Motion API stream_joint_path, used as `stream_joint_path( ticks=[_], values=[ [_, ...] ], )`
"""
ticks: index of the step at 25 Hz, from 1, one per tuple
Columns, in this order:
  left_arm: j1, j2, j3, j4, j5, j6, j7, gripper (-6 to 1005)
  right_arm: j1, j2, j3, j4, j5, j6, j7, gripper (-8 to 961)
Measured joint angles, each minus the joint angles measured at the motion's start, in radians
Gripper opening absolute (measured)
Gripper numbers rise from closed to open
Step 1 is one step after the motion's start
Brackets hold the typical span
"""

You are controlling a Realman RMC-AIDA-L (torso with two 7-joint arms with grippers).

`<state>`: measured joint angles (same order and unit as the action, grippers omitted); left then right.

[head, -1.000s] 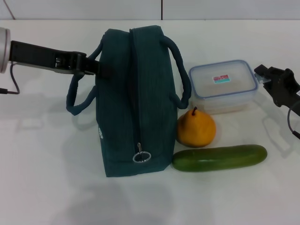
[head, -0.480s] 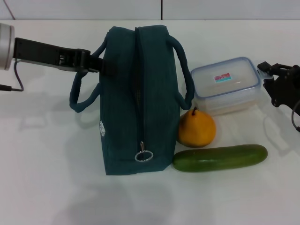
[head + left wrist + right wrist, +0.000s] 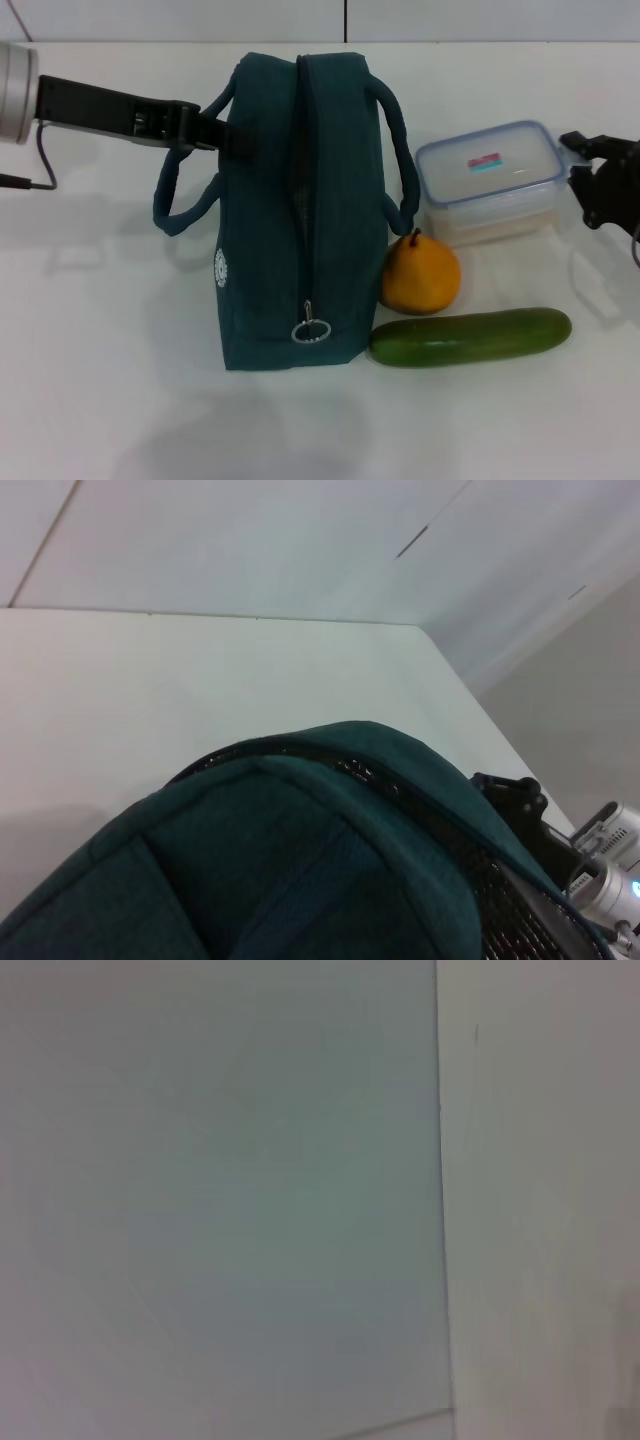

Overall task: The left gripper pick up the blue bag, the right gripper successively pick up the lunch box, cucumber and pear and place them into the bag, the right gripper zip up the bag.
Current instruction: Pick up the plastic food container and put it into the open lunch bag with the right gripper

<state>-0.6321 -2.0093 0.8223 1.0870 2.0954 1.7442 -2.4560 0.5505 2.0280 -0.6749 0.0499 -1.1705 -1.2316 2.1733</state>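
Left gripper (image 3: 205, 131) clamped on blue bag (image 3: 300, 220) handle; right gripper (image 3: 590, 165) state unclear.

Teal bag (image 3: 290, 200), yellow-orng pear (image 3: 420, 275)

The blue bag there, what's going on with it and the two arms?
The left gripper is at the blue bag, by its handle on the robot's left. The zipper looks open. The right gripper is at the lunch box, which sits tilted. The pear and cucumber lie on the table beside the bag.
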Motion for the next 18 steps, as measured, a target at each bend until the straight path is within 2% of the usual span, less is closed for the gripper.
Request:
stream_joint_path(
  ticks=[14,18],
  values=[
    [-0.031,0.0,0.001,0.005,-0.015,0.011,-0.011,54,-0.02,0.0,0.005,0.013,0.102,-0.148,0.004,99],
    [-0.035,0.001,0.001,0.005,-0.019,0.012,-0.019,55,-0.017,0.0,0.046,0.021,0.111,-0.196,0.005,99]
  ],
)
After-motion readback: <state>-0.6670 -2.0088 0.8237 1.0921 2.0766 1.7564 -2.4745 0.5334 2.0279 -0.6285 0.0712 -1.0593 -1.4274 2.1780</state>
